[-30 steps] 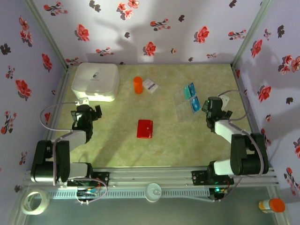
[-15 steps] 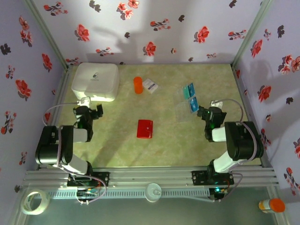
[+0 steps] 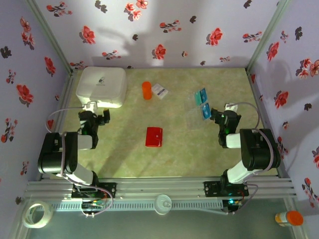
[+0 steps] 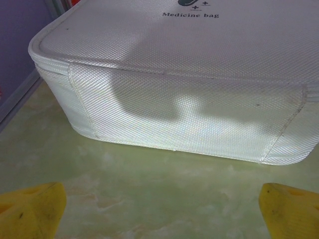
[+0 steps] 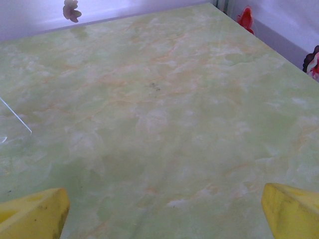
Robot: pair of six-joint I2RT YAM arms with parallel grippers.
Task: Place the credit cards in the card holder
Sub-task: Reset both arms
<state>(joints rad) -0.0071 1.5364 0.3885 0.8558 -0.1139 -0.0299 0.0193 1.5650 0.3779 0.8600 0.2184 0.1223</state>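
Your left tool (image 3: 95,118) stands fully released and grips nothing; in its wrist view (image 4: 159,211) the yellow fingertips (image 4: 31,213) sit wide apart at the bottom corners, above bare bench (image 4: 164,189), facing the near side wall of the white medicine bag (image 4: 189,109), not touching it. Your right tool (image 3: 220,117) is just as wide open and empty; in its wrist view (image 5: 164,211) the yellow fingertips (image 5: 34,215) frame bare green bench, with the edge of a clear sheet (image 5: 15,122) at the left. The red card holder (image 3: 154,137) lies closed and flat on the bench, between the two tools and apart from both. The credit cards (image 3: 203,103), teal and blue, lie on the clear sheet beyond and to the right of the card holder, just beside the right tool. Against one second ago, both arms have swung their elbows forward over the bench edge; since half a second ago the right tool has edged slightly toward the cards. The card holder and the cards have not moved.
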